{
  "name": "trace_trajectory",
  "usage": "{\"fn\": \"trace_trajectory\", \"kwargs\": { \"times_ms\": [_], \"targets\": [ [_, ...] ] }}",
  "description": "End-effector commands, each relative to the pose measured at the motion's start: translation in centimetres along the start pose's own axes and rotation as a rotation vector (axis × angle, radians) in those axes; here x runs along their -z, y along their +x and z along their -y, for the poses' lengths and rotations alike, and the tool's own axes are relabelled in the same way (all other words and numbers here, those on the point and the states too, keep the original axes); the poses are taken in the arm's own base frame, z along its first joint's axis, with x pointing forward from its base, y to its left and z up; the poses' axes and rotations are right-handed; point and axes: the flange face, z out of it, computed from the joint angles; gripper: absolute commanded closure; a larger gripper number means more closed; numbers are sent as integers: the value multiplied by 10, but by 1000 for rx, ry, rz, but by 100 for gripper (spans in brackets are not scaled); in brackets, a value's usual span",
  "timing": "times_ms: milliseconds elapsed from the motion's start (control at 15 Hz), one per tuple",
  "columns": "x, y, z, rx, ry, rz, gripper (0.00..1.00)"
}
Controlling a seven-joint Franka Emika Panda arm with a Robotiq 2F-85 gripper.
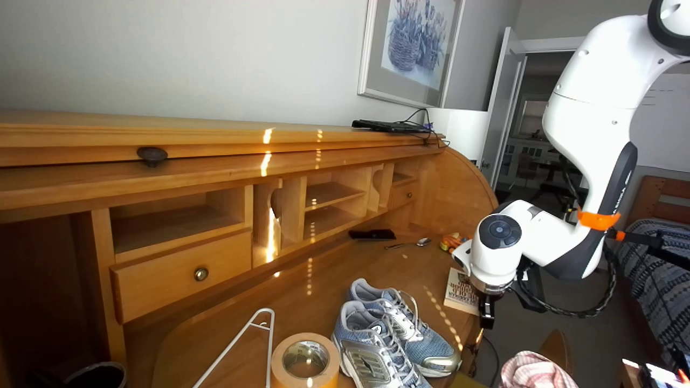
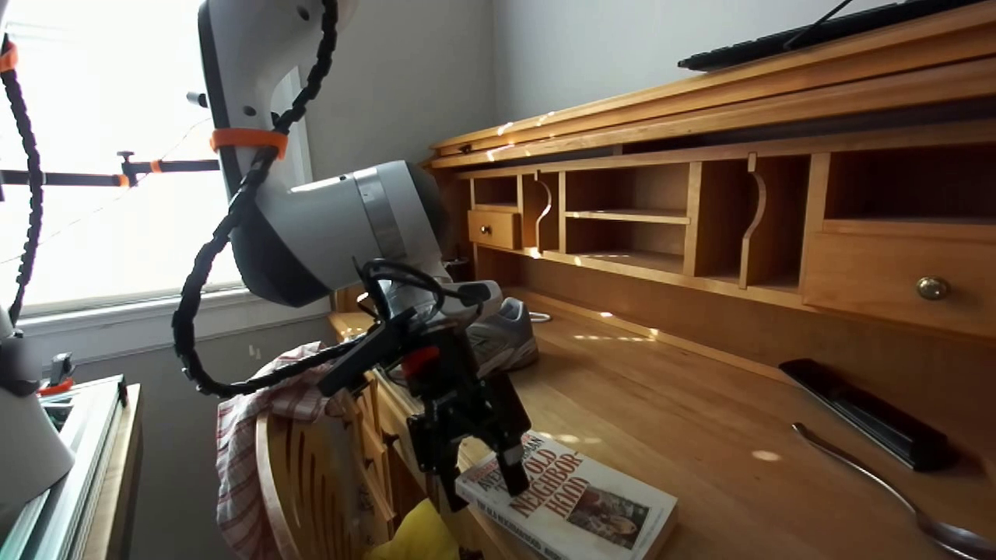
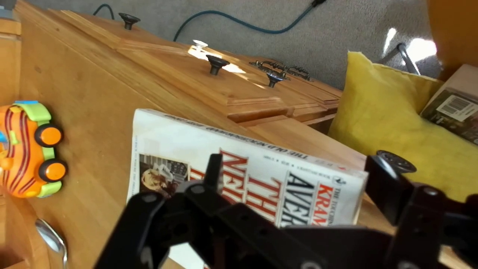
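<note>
A white paperback book (image 3: 175,138) with red and black lettering lies flat at the desk's front edge. It shows in both exterior views as well, the book (image 1: 455,293) partly behind the gripper in an exterior view. My black gripper (image 2: 486,490) points down at the book's end, its fingers spread apart. In the wrist view the gripper (image 3: 298,168) has one fingertip over the cover and the other past the book's end. Nothing is gripped. Whether a fingertip touches the cover I cannot tell.
An orange toy car (image 3: 26,153), a spoon (image 2: 864,474) and a black case-like object (image 2: 871,416) lie on the desk. Sneakers (image 1: 377,334), a tape roll (image 1: 326,369) and a white hanger (image 1: 270,334) stand farther along. A yellow cushion (image 3: 373,104) sits below the front edge.
</note>
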Motion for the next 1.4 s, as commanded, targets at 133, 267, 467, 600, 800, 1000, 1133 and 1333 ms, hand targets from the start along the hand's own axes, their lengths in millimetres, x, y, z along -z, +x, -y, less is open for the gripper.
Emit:
{"fn": "trace_trajectory", "kwargs": {
  "times_ms": [133,267,467,600,800,1000,1133,1333],
  "targets": [
    [-6,2,2,-3,-3,-16,53],
    [-6,2,1,-2,-4,-17,66],
    [-7,0,2,9,4,-15,68],
    [-6,-1,2,17,11,-15,70],
    [0,-3,1,30,27,-18,70],
    [8,-4,-2,41,36,-29,73],
    [12,-4,-4,51,37,-36,75],
    [17,-5,-7,67,42,-45,78]
  ]
}}
